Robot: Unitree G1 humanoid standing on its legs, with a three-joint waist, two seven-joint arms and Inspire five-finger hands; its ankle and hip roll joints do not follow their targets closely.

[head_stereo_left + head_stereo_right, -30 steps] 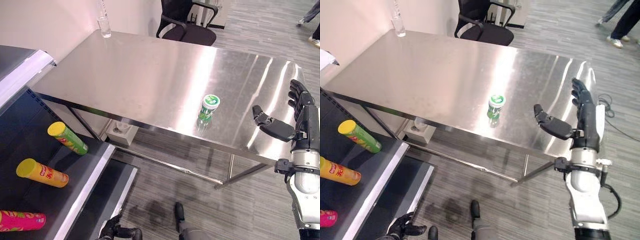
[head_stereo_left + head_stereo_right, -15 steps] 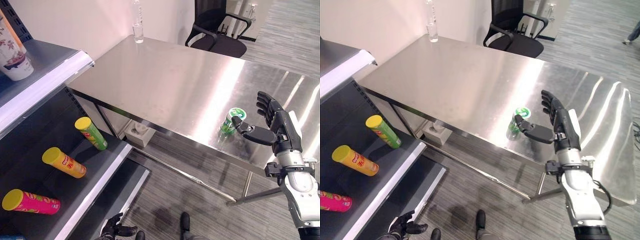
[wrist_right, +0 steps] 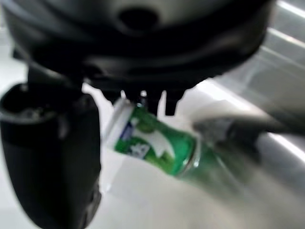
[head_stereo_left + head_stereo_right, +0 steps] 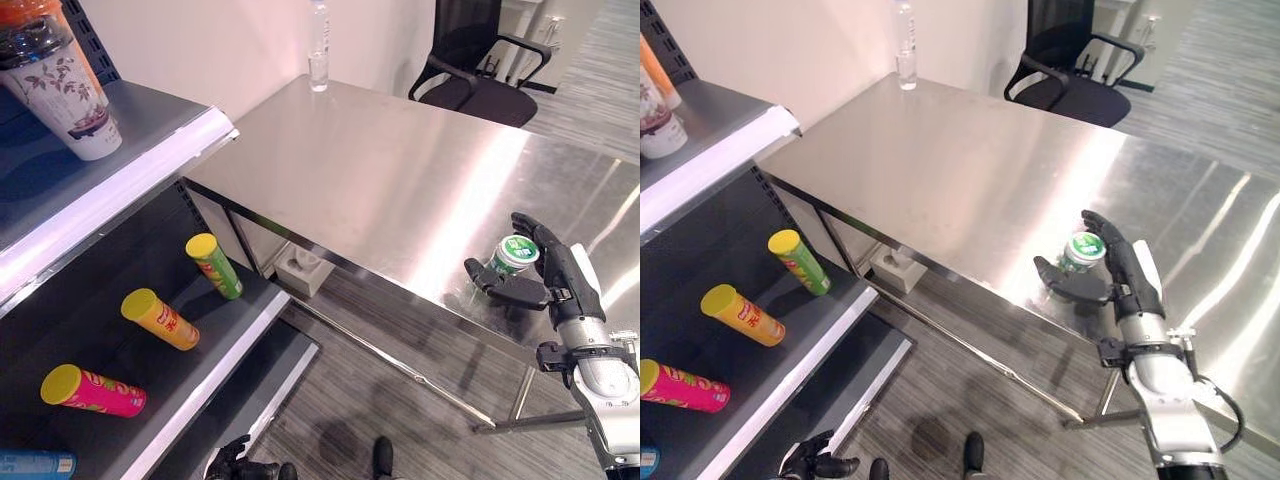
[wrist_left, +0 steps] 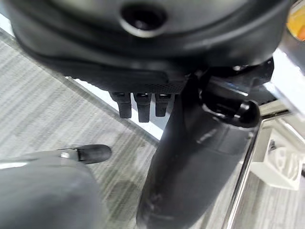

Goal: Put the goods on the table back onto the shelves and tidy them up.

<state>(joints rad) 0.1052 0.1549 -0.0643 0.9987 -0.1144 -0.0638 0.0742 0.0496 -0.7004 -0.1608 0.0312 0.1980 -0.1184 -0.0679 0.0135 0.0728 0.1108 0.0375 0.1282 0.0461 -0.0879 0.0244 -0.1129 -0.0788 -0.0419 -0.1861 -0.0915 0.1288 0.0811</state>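
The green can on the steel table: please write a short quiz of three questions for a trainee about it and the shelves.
1. True or false: the green can stands upright on the steel table.
2. Which hand is at the can? A) left hand B) right hand
3. Fill in: the lower shelf holds a green tube, a yellow tube and a ____ tube, all standing upright.

Key: 1 true; 2 B, its thumb and fingers are either side of the can, grip not yet clear; 3 pink.
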